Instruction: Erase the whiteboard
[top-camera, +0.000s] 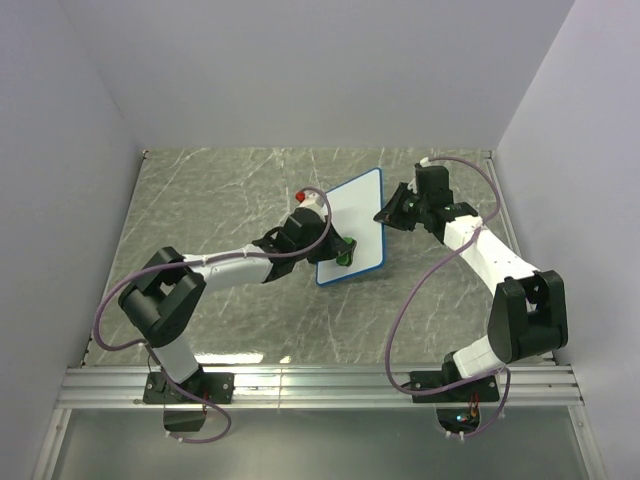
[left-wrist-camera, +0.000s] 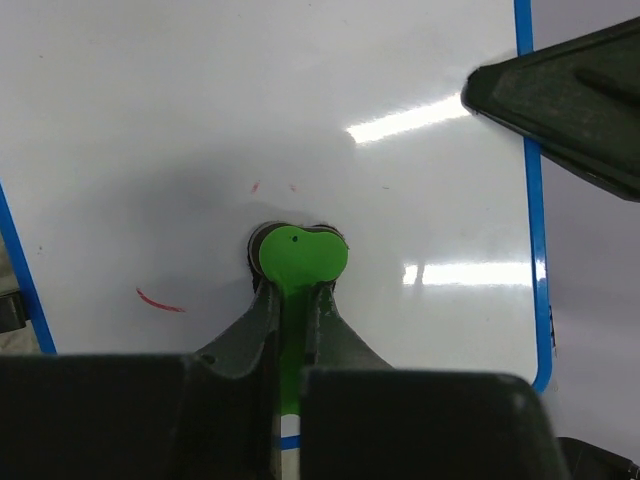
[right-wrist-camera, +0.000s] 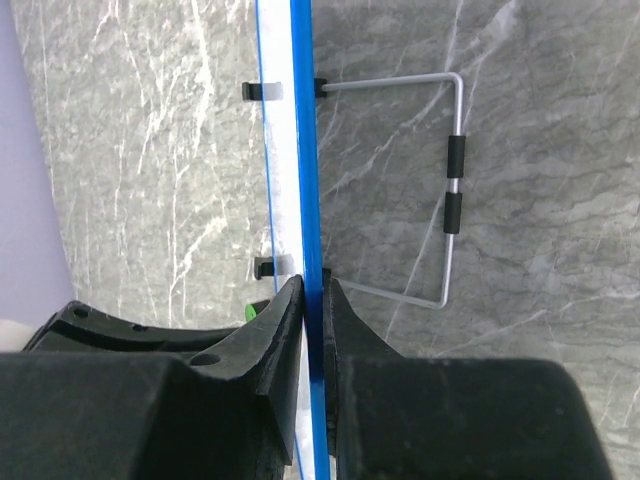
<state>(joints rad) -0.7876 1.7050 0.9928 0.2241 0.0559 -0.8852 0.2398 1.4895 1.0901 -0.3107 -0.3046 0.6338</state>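
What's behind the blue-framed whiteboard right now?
Behind the blue-framed whiteboard: a bent silver wire stand with two black sleeves, above the grey marbled table. Its back face is edge-on, hidden.

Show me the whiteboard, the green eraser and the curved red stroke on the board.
whiteboard (top-camera: 360, 215): top external view, on its bare white face.
green eraser (left-wrist-camera: 302, 255): left wrist view, on its rounded green head.
red stroke (left-wrist-camera: 160, 300): left wrist view, on the middle of the curved line.

A grey, marble-patterned desk (top-camera: 210, 200) sits boxed in by plain pale walls (top-camera: 320, 70) on three sides, with an aluminium rail (top-camera: 330, 383) lining its near edge.
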